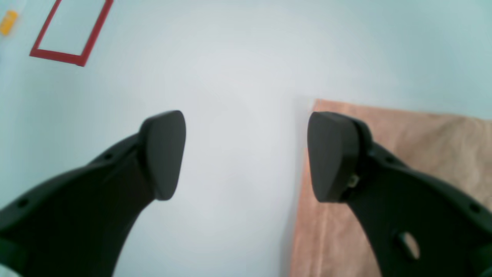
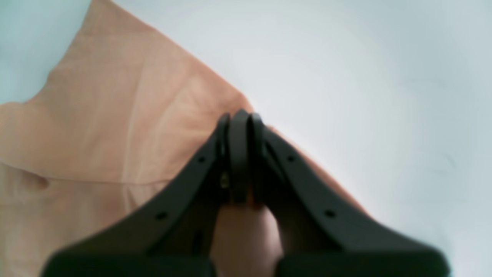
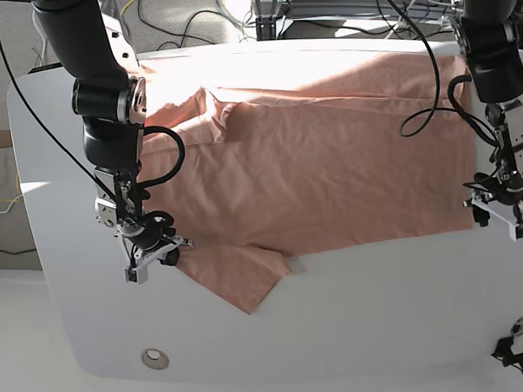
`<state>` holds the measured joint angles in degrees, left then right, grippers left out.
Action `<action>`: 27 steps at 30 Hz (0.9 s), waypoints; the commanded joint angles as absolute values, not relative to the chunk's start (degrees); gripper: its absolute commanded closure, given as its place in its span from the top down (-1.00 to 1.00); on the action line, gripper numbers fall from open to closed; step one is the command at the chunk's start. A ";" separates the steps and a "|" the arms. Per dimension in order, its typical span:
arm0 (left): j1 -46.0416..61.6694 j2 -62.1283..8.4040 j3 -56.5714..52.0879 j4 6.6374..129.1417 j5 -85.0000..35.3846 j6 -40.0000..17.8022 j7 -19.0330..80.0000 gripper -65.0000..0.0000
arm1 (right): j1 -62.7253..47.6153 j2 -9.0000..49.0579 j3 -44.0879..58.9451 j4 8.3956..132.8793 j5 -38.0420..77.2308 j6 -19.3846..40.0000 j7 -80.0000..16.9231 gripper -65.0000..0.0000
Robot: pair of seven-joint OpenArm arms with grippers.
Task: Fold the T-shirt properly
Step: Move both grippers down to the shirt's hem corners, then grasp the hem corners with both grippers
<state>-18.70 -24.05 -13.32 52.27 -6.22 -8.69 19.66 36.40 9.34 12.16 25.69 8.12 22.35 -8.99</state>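
The salmon-pink T-shirt lies spread and wrinkled across the white table, with one sleeve pointing toward the front edge. My right gripper is shut on the T-shirt at that sleeve's edge, and cloth bunches between its fingers; in the base view it is at the left. My left gripper is open over bare table, right beside a corner of the T-shirt. That gripper hangs by the shirt's right edge in the base view.
A red tape rectangle and a small yellow object show beyond the left gripper. Cables run behind the table. A round hole sits near the front left edge.
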 commanded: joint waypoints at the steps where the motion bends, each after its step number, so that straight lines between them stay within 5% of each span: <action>1: -20.18 -25.19 -13.49 53.05 -6.29 -8.31 18.24 0.44 | 37.76 9.71 12.18 26.15 8.04 22.37 -9.36 -1.00; 15: -23.78 -23.08 -8.40 44.26 -6.37 -8.40 17.98 0.44 | 37.67 9.71 12.18 26.15 8.04 22.37 -9.36 -1.00; 27: -25.80 -21.58 -8.31 42.95 -6.46 -15.69 14.55 0.44 | 34.15 9.80 12.09 26.24 8.04 22.37 -7.08 -1.00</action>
